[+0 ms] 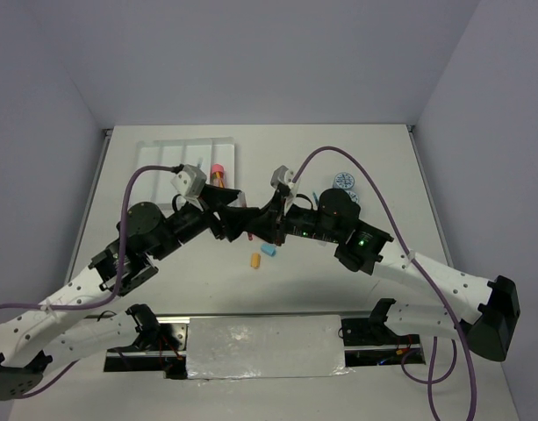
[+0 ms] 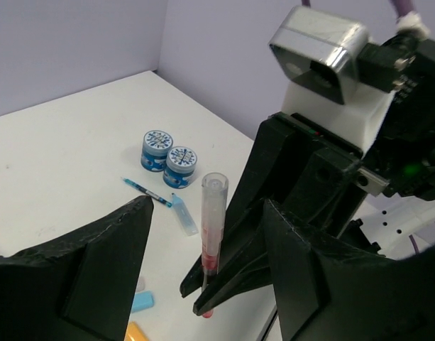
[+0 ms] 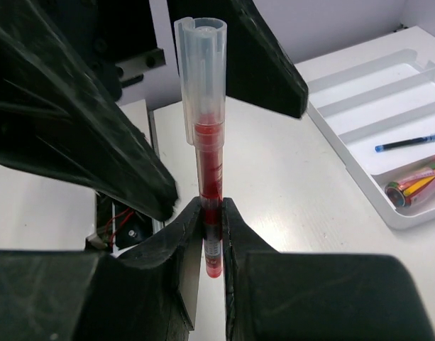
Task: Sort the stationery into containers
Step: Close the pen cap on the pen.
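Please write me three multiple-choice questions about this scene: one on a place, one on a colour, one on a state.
1. Where do the two blue-lidded tubs stand?
A. on a shelf
B. side by side on the table
C. one on top of the other

2. What colour is the body of the pen under its clear cap?
A. green
B. red
C. black

3. How is the right gripper?
A. open and empty
B. shut on a ruler
C. shut on the pen

Answers:
1 B: both tubs sit next to each other on the white tabletop.
2 B: red shows below the clear cap.
3 C: both fingers press the upright pen.
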{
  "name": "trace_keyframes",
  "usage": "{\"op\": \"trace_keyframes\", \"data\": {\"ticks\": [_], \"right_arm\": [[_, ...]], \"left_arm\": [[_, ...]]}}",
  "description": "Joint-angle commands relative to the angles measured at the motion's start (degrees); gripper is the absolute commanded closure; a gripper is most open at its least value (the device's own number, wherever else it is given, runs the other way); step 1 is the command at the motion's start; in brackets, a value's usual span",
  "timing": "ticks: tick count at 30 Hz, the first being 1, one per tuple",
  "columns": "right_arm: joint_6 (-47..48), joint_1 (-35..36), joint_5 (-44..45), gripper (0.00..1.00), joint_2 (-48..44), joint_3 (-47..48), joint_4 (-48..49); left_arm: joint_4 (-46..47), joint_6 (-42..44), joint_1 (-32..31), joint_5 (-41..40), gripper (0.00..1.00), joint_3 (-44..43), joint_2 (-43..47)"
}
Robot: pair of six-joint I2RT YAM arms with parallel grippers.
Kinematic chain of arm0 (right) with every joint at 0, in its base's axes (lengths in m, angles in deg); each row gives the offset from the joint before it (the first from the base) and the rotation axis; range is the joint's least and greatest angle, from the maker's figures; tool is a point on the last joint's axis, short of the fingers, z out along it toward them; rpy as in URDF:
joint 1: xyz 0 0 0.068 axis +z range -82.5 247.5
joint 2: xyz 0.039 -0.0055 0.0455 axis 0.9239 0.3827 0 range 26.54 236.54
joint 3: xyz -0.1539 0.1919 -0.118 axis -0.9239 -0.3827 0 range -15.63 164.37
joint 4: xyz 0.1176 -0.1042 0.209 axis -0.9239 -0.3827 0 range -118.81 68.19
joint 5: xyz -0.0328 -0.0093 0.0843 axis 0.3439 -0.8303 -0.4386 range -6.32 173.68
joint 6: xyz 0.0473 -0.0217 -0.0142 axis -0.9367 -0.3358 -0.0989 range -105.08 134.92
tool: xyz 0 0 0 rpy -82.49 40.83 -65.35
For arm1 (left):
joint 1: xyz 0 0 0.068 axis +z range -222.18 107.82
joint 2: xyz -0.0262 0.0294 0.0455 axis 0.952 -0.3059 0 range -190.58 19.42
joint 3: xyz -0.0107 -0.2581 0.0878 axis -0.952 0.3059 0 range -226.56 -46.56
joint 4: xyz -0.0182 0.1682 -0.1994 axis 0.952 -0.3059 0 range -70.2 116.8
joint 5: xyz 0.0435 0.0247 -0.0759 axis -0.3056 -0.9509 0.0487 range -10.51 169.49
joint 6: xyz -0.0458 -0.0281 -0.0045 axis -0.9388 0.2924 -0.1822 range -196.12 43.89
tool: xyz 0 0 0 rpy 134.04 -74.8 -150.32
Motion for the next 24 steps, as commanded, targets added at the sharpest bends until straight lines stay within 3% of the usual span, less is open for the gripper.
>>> {"op": "trace_keyframes", "data": {"ticks": [1, 17, 20, 23, 24], "right_arm": [[1.1, 0.4, 0.1, 1.0, 0.3, 2.4, 2.4], [0.5, 0.4, -2.1, 1.0, 0.9, 2.5, 2.9], [0.8, 0.4, -2.4, 1.0, 0.8, 2.7, 2.5], [1.0, 0.4, -2.1, 1.0, 0.8, 2.5, 2.5], [1.0, 0.4, -2.1, 1.0, 0.8, 2.5, 2.5]], "left_arm": [[3.8, 0.0, -0.2, 1.1, 0.24, -0.3, 2.3], [4.1, -0.8, -0.2, -2.3, 0.38, 0.2, 1.6], [4.3, -1.2, -0.2, -2.5, 0.48, 0.5, 1.3], [4.7, -1.5, -0.3, -2.0, 0.69, 0.7, 1.2], [4.6, -1.7, -0.2, -1.7, 0.84, 0.7, 1.1]]}}
